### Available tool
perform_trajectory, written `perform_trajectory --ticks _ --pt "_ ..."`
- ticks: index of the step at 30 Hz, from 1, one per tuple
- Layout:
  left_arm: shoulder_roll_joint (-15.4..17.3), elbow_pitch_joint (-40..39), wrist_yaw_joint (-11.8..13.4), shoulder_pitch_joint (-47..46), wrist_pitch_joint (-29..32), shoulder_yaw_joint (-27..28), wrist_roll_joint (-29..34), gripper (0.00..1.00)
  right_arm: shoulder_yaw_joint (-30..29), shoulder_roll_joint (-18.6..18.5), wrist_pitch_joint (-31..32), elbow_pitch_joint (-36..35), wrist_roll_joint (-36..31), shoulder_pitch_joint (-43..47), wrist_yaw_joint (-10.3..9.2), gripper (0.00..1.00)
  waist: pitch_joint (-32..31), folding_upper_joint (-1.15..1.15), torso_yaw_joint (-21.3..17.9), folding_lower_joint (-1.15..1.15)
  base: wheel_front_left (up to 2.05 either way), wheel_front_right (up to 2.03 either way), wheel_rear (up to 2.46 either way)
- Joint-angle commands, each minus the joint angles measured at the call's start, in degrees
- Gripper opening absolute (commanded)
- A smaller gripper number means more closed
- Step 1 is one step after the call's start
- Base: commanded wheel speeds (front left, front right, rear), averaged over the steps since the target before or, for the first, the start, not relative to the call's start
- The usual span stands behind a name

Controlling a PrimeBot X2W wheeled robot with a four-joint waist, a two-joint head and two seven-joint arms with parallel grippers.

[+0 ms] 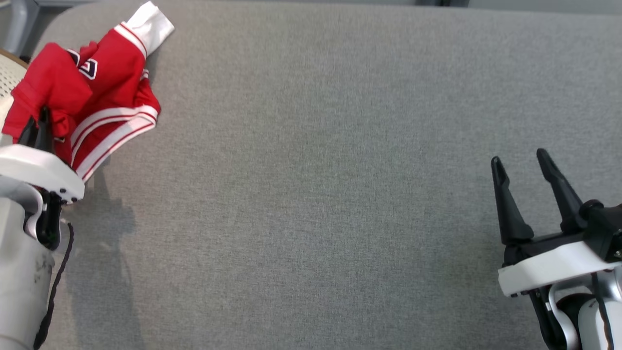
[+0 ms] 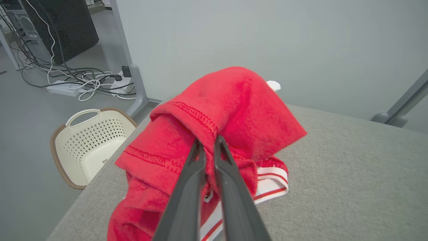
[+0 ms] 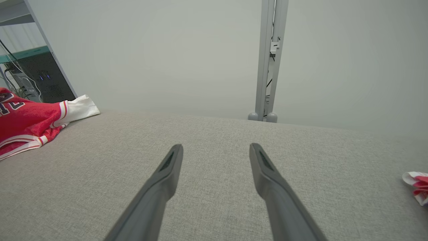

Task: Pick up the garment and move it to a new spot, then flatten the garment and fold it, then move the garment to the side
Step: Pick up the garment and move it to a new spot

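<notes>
Red garment (image 1: 97, 92) with white-and-red striped bands, crumpled in a heap at the far left corner of the grey table (image 1: 340, 194), one white cuff stretched toward the table's far edge. Left jaws together and clamped on a hemmed red fold on the side of the heap nearest the table's left edge. Dark left fingers (image 2: 187, 194) side by side, cloth pinched between the tips, the stitched hem arched over them and the fold peaked above. Below that grip, more red cloth bunched on both sides of the fingers, and a striped band flat on the table just beyond them. Right jaws wide apart with nothing between them, over bare table toward its near right corner, well apart from the garment. Right fingers (image 1: 508, 204) pointed toward the table's far edge. Red-and-white cloth, only partly in view, at the table's right side, apart from both sets of jaws. Cream basket (image 2: 83, 144) with a brown rim on the floor just beside the table's left edge. Dark computer tower (image 2: 60, 30) and a tangle of cables (image 2: 83, 83) on the floor beyond the table's far left corner. Grey post (image 3: 269, 67) upright behind the table's far edge.
</notes>
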Motion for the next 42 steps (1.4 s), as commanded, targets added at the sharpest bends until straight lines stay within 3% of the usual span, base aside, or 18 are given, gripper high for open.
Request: perform_trajectory --ticks 1,8,9,13,20,23,29,36,42 --pt "0.8 -2.7 1.1 2.3 -0.4 0.8 1.0 0.00 0.0 -0.2 -0.4 0.5 0.6 1.1 0.01 1.00 -2.8 0.00 0.1 0.00 0.00 0.00 0.00" --pt "1.5 -26.2 8.3 19.4 -0.5 7.1 6.7 0.00 0.2 -0.2 -0.6 1.8 1.8 4.0 0.01 1.00 -9.0 0.00 -0.1 0.00 0.00 0.00 0.00" --pt "1.5 -26.2 8.3 19.4 -0.5 7.1 6.7 0.00 0.2 -0.2 -0.6 1.8 1.8 4.0 0.01 1.00 -9.0 0.00 -0.1 0.00 0.00 0.00 0.00" --pt "0.9 -38.4 11.6 30.8 -0.5 8.9 8.5 0.00 0.6 -0.1 -0.6 2.5 2.6 5.7 0.01 1.00 -12.3 0.00 -0.6 0.00 0.00 0.00 0.00" --pt "-0.3 -59.0 17.5 46.7 0.0 9.3 11.0 0.00 1.1 -0.1 -0.3 2.8 3.4 7.6 0.01 1.00 -15.4 0.00 -2.1 0.00 0.00 0.00 0.00" --pt "-0.3 -64.0 18.4 48.7 1.2 7.8 12.0 0.00 1.2 -0.1 -0.1 2.4 3.1 7.3 0.01 1.00 -15.1 0.00 -3.3 0.00 0.00 0.00 0.00" --pt "-1.4 -68.0 18.0 46.6 4.9 3.0 13.9 0.00 2.0 -0.1 -0.6 2.4 3.5 5.8 0.01 1.00 -13.5 0.00 -7.6 0.00 0.00 0.00 0.00" --pt "-3.9 -64.4 12.6 36.6 6.8 -4.7 16.8 0.00 1.4 -0.1 -1.7 2.4 4.2 4.3 0.01 1.00 -9.2 0.00 -14.0 0.00 0.00 0.00 0.00" --pt "-8.0 -58.9 8.6 25.9 6.6 -9.4 18.7 0.00 1.3 -0.1 -4.5 3.9 6.8 2.6 0.01 1.00 -4.2 0.00 -20.4 0.00 0.00 0.00 0.00"
